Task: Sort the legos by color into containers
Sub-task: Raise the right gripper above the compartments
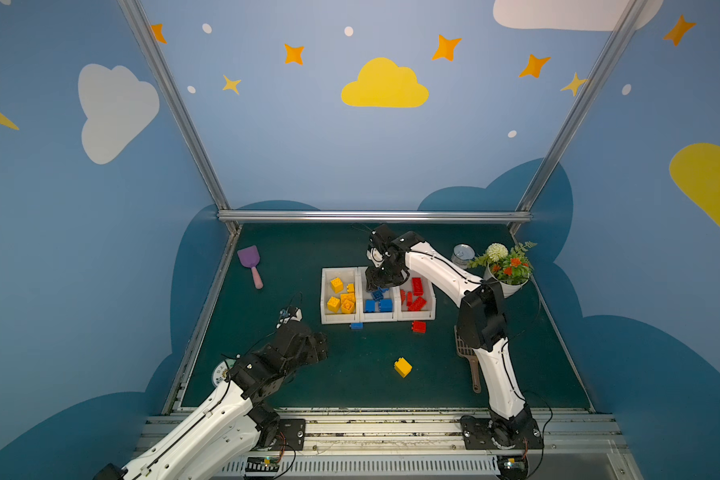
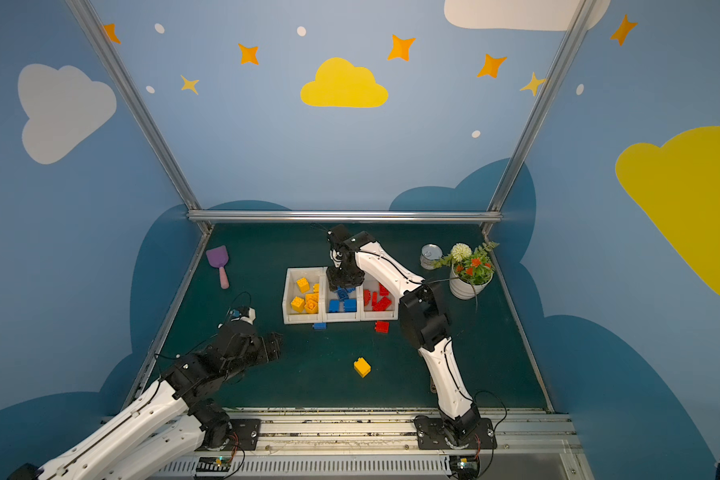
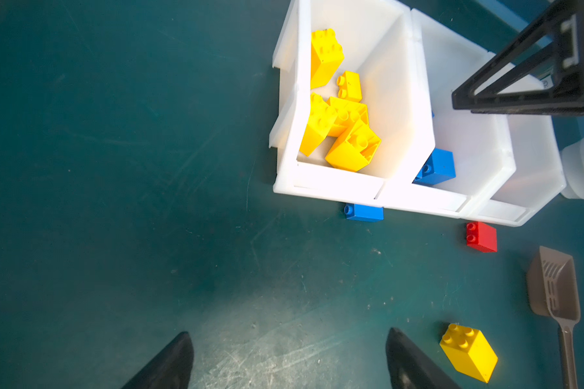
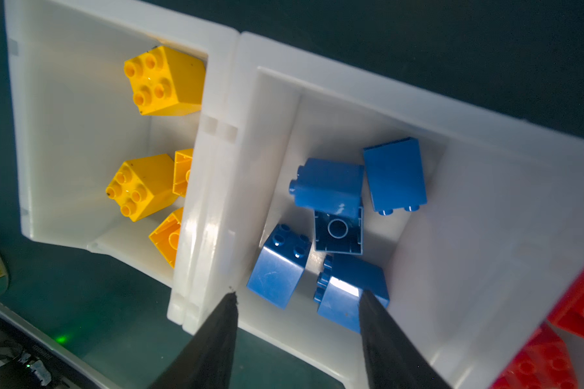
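Observation:
Three joined white containers (image 1: 323, 296) hold sorted legos: yellow in the left one (image 3: 338, 128), blue in the middle one (image 4: 331, 188), red in the right one (image 1: 415, 295). My right gripper (image 4: 298, 293) hangs over the middle container (image 1: 378, 286), open. A blue lego (image 4: 341, 303) lies in that bin against one fingertip, with a wide gap to the other finger. Loose on the mat are a yellow lego (image 1: 403, 367), a blue lego (image 1: 356, 326) against the containers' front wall, and a red lego (image 1: 419, 326). My left gripper (image 3: 289, 333) is open and empty above bare mat (image 1: 323, 347), left of the yellow lego (image 3: 469, 352).
A purple scoop (image 1: 251, 259) lies at the back left. A brown slotted scoop (image 3: 553, 296) lies by the right arm. A metal tin (image 1: 462, 253) and a white flower pot (image 1: 508, 282) stand at the back right.

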Robot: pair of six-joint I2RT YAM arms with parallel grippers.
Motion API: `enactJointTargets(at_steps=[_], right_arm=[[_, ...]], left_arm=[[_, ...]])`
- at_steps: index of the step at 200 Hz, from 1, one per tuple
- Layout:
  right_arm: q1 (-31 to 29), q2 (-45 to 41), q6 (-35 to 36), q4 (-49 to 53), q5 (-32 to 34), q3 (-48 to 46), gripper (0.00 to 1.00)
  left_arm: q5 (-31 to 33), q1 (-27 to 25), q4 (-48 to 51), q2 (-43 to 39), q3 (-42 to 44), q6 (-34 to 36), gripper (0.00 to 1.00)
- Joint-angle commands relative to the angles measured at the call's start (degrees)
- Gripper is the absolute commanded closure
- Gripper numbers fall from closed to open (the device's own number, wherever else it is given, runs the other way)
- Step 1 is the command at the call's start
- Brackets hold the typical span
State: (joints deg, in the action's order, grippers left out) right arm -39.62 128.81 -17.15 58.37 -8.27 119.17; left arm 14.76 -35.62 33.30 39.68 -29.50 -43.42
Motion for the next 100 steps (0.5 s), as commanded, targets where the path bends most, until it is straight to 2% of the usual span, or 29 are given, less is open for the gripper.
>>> enactJointTargets(at_steps=[1,100], right_arm=[[0.1,-3.8,-0.7,1.0,-0.8,-0.5,0.41],[0.3,-11.8,-1.9,-1.8,-1.1,-8.4,0.41]], left_arm=[[-0.8,0.2,-0.7,-0.2,0.4,0.0,0.11],[-2.8,0.2,-1.3,-0.2,0.3,1.6,0.11]])
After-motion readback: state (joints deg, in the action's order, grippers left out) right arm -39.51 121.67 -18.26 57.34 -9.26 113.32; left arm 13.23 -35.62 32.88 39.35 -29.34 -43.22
